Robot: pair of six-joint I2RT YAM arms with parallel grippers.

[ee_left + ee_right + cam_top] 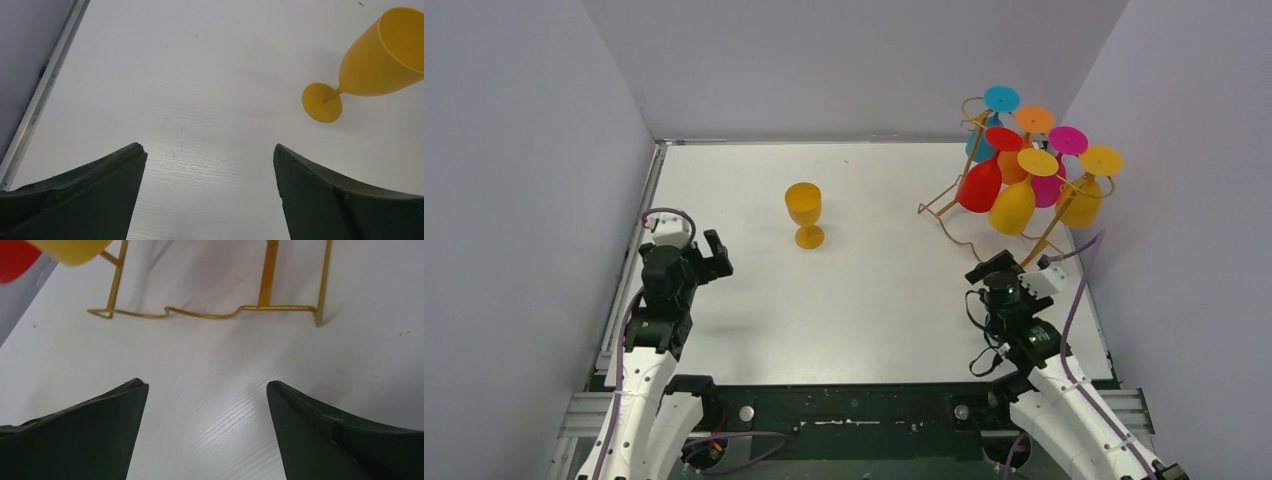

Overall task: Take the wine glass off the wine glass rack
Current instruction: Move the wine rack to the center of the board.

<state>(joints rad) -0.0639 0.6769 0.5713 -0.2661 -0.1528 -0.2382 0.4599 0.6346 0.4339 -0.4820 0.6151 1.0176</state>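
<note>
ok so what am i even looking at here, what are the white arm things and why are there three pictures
These are two robot arms bolted at the near edge of a white table. The wide picture comes from a fixed camera above and behind them. The other two come from a small camera on each wrist, so the dark wedges at the bottom are that arm's own fingers.

The left tool is open over bare table, with an orange-yellow wine glass standing upright a little ahead of it. The right tool is open too, facing the foot of the gold wire rack, where six coloured glasses hang upside down. Neither tool holds anything.
</note>
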